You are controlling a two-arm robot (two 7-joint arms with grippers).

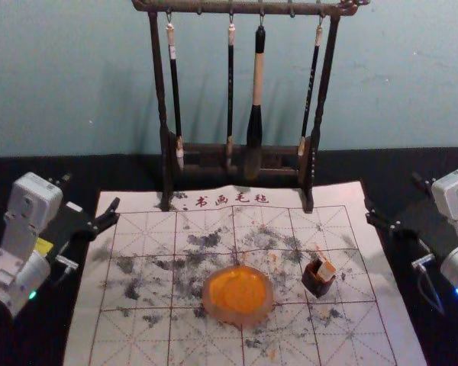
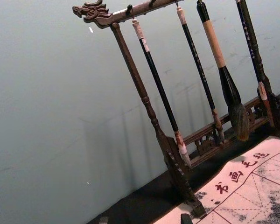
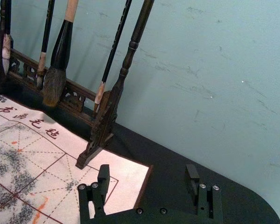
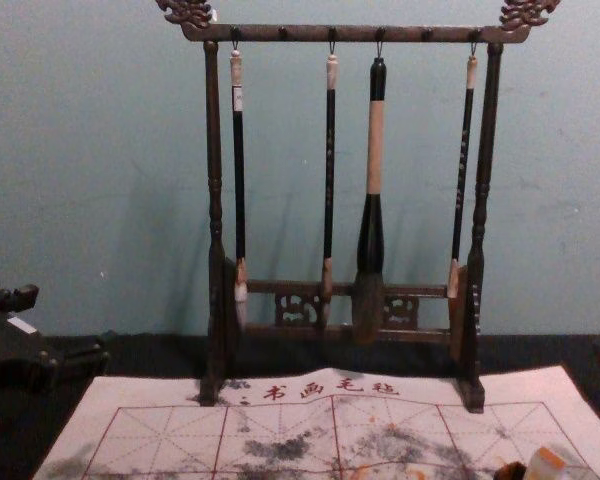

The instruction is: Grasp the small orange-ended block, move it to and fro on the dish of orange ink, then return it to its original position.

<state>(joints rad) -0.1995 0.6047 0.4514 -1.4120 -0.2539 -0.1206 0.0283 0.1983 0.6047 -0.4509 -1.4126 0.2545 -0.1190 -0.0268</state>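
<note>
My left gripper [image 1: 90, 192] is open over the mat's far left corner, and my right gripper [image 1: 393, 192] is open beyond its far right corner; nothing is between either pair of fingers. In the wrist views, the left gripper [image 2: 144, 219] and right gripper [image 3: 148, 173] show their spread tips. The small orange-ended block [image 1: 326, 271] leans in a small dark holder [image 1: 317, 284] on the mat's right half. Left of it lies the round dish of orange ink [image 1: 238, 296]. In the chest view, the block [image 4: 545, 464] stands at the bottom right.
A dark wooden rack [image 1: 237, 158] with several hanging brushes stands across the mat's far edge, before the wall. The white gridded mat [image 1: 149, 347], marked with dark and orange smudges, lies on the black tabletop [image 1: 84, 169].
</note>
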